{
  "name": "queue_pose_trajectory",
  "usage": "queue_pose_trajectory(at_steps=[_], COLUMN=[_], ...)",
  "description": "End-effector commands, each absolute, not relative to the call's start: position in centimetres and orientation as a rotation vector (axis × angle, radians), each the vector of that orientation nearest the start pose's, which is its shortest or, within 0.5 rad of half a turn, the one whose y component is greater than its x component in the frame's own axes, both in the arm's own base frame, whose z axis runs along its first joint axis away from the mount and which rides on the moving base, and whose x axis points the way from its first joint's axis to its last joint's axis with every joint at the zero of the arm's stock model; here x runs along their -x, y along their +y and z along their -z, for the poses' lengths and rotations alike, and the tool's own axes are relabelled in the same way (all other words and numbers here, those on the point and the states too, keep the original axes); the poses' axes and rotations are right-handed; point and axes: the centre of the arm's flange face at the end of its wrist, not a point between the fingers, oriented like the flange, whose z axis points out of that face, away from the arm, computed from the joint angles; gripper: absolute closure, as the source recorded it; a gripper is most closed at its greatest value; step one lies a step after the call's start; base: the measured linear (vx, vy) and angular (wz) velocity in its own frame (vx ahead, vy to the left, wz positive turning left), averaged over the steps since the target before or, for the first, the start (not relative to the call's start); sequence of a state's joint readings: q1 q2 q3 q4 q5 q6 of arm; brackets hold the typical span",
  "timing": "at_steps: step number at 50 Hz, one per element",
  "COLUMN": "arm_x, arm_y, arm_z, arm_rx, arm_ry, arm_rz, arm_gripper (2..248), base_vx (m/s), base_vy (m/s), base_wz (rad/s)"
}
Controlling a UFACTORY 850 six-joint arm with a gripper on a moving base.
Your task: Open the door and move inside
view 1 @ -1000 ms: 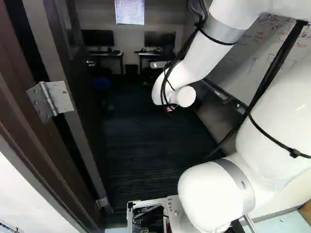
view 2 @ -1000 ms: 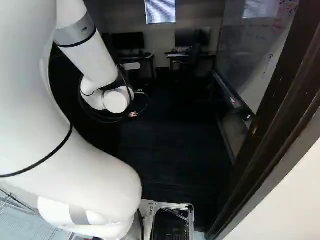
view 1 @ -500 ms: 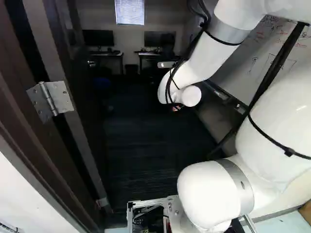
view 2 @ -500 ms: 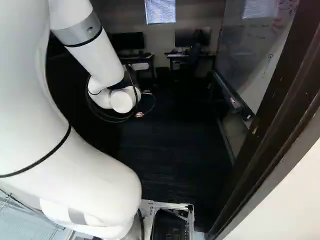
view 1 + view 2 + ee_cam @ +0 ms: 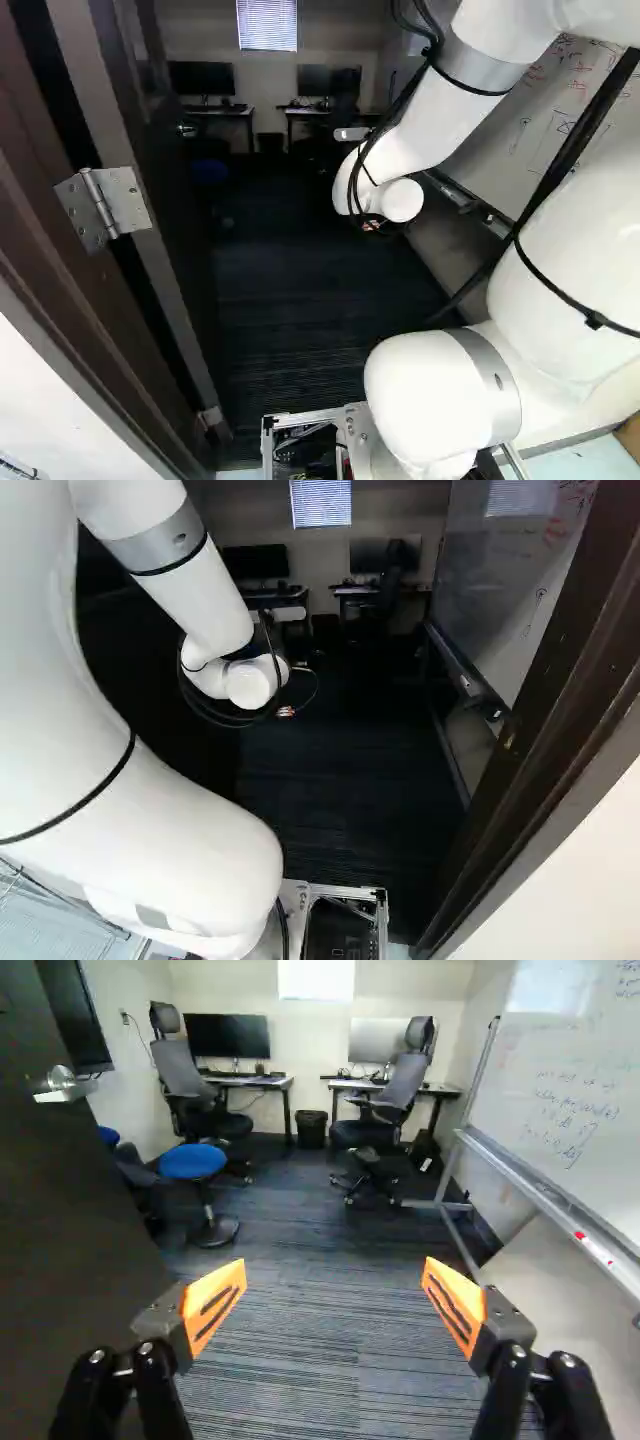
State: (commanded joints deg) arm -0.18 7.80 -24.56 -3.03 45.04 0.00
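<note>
I'm holding the arm (image 5: 420,125) bent, gripper (image 5: 334,1285) aiming ahead, fingers standing wide apart, open door (image 5: 65,1210) to its left.

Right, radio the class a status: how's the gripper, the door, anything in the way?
Gripper open, holding nothing. Door standing open. Inside: blue-topped stool just past the door, whiteboard across from it, office chairs farther in.

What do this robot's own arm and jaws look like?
The arm has smooth, rounded white segments with plain grey bands. Black cables run along it, and thin black ties circle some segments. The jaws are black with grey blocks at the ends, carrying angular orange pads marked with dark slots.
</note>
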Motion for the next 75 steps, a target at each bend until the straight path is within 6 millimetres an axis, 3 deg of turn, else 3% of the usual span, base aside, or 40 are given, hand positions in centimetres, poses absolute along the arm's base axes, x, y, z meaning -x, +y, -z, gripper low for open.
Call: queue_pose_trajectory(at_steps=[47, 75], arm_x=[-38.95, -38.95], arm_y=[0.22, 0.22], arm_z=[-45.11, -45.11], arm_rx=[2.448, 2.448], arm_ry=[-0.079, -0.079], arm_rz=[1.961, 1.961], arm_gripper=[3, 3], base_vx=[0.003, 0.141], base_vy=[0.000, 0.004], base_wz=[0.004, -0.007])
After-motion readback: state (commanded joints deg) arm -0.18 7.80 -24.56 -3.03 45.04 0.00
